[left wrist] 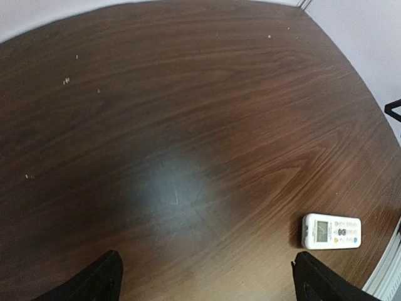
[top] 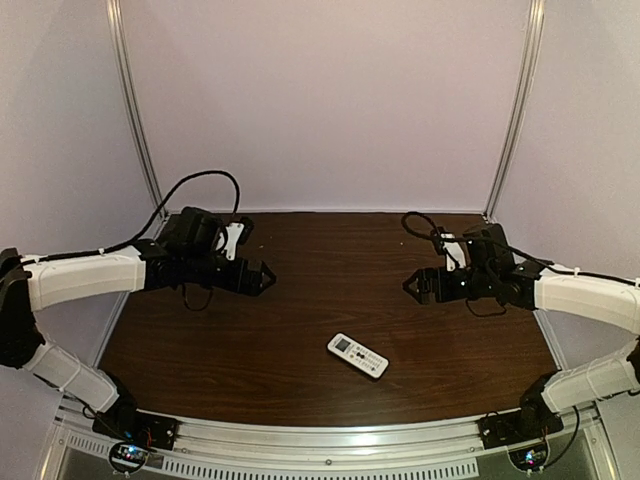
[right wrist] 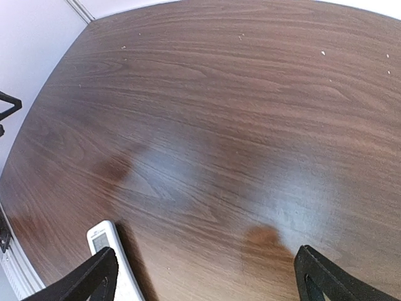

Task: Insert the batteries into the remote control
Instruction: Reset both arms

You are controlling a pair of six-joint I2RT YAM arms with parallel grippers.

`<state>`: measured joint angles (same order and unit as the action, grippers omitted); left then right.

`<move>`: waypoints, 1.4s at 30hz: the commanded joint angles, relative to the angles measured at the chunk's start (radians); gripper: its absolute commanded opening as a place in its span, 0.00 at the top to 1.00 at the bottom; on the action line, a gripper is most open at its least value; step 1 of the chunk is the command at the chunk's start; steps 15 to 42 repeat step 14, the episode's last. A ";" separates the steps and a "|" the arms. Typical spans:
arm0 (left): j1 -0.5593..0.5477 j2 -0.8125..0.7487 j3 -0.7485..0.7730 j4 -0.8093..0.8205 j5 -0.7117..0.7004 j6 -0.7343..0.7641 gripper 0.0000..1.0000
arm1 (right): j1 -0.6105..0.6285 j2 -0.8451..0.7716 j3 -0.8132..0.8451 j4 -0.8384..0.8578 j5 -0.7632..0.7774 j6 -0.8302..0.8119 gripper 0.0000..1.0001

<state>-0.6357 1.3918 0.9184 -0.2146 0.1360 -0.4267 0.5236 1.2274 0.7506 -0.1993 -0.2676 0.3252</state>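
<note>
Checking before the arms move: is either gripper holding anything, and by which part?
Nothing is held. The left gripper and right gripper are both open and empty; the remote lies apart from both.

2 arms [top: 85, 277] show white shells, black joints and jaws, seemingly zip-tied cables [top: 210, 172].

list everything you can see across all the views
remote control: 1, white, face up on the table, near middle, slightly right of centre
batteries: 0, none visible in any view
table: 1, dark brown wood grain, under both arms
walls: pale lilac, behind and on both sides
corner posts: 2, silver, back corners
left arm, right arm: white shells, black joints
left gripper: black, open, over the table's left
right gripper: black, open, over the table's right
</note>
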 commanded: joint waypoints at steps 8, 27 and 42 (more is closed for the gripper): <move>0.005 0.003 -0.184 0.186 -0.027 -0.155 0.03 | -0.025 -0.180 -0.217 0.171 -0.018 0.074 0.00; 0.004 -0.047 -0.239 0.249 -0.035 -0.164 0.02 | -0.024 -0.168 -0.221 0.187 -0.042 0.073 0.00; 0.004 -0.047 -0.239 0.249 -0.035 -0.164 0.02 | -0.024 -0.168 -0.221 0.187 -0.042 0.073 0.00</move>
